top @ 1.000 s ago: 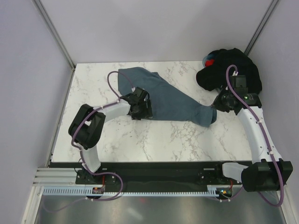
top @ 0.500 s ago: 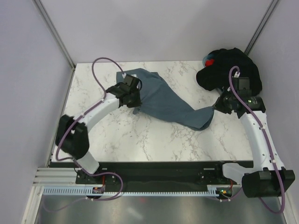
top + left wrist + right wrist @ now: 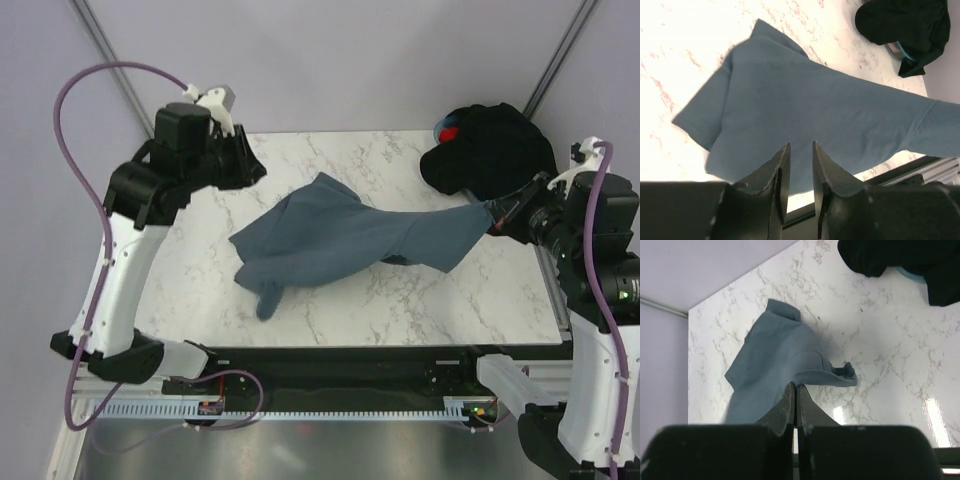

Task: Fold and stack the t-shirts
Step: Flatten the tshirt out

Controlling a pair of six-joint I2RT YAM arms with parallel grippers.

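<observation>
The slate blue-grey t-shirt (image 3: 330,238) lies rumpled across the middle of the marble table, its right end lifted off the surface. My right gripper (image 3: 490,212) is shut on that right end and holds it up near the table's right side; in the right wrist view the jaws (image 3: 796,386) pinch a fold of the shirt (image 3: 775,355). My left gripper (image 3: 250,165) hangs high over the table's back left, jaws slightly apart and empty, with the shirt (image 3: 815,100) well below it. A pile of black t-shirts (image 3: 495,145) sits at the back right corner.
A red and blue object (image 3: 447,130) peeks out at the left of the black pile. Purple-grey walls stand at the back and at both sides. The black front rail (image 3: 340,360) runs along the near edge of the table.
My left gripper has let go of the blue-grey shirt and risen up and back to the left. My right gripper has lifted and pulled its end to the right. The shirt has slid toward the middle.
</observation>
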